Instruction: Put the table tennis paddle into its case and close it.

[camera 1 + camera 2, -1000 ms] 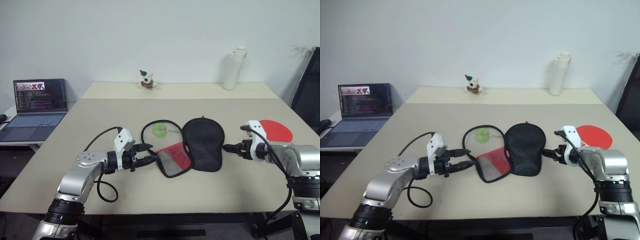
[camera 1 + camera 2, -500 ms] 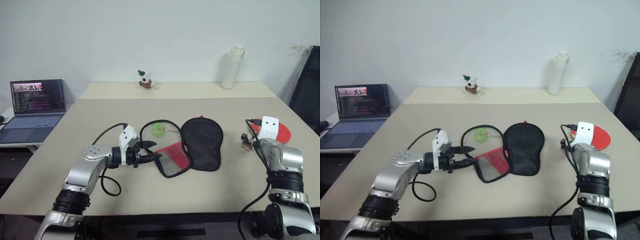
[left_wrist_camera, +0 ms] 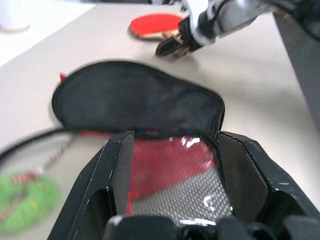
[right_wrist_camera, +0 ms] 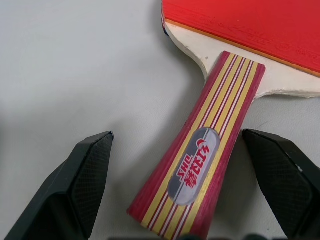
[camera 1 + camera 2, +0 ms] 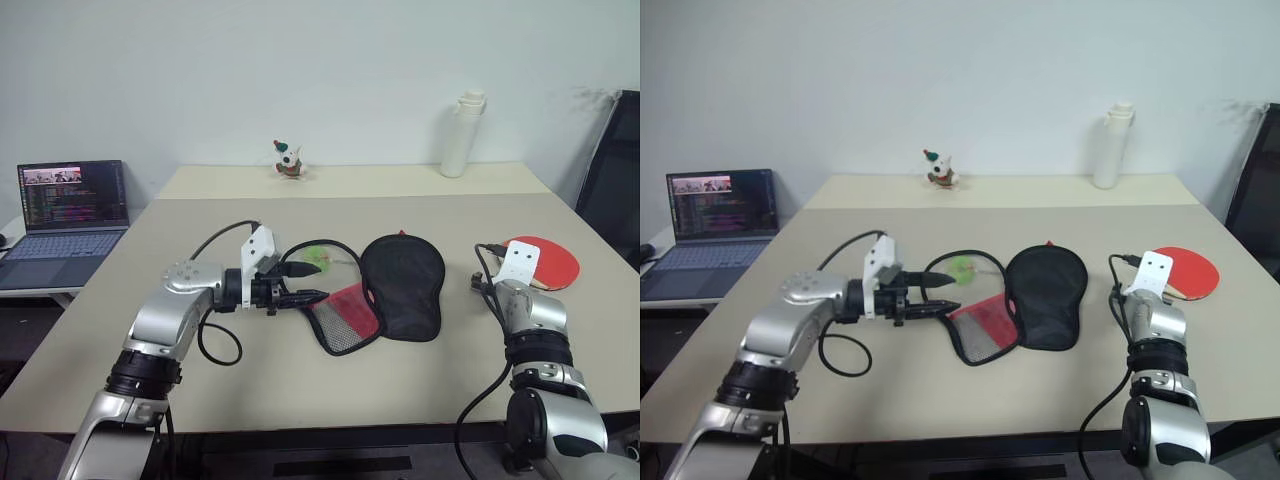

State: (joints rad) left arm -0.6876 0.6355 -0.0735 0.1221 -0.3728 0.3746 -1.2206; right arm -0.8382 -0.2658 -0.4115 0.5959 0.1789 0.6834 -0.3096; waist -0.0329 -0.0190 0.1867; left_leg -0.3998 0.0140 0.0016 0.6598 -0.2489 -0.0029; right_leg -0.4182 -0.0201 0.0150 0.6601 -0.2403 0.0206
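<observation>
The beige table (image 5: 300, 385) carries the case (image 5: 403, 285) mid-surface, its black face up, a red-and-mesh flap (image 5: 345, 315) folded out beside it; the table tennis paddle (image 5: 548, 261) lies near the right edge (red face up); the right gripper (image 4: 187, 192) straddles its handle, fingers wide, not touching; the left gripper (image 5: 305, 282) hovers spread, empty, by the flap.

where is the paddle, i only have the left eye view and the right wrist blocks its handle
Observer: In the right wrist view the table tennis paddle has its handle between the open fingers of the right gripper, not gripped yet.
Operator: is the left gripper holding the case
Observer: The left wrist view shows the left gripper open, with the red mesh flap of the case between its fingers; contact is unclear.
Operator: anything beside the case
Observer: A green charm lies on the table next to it.
</observation>
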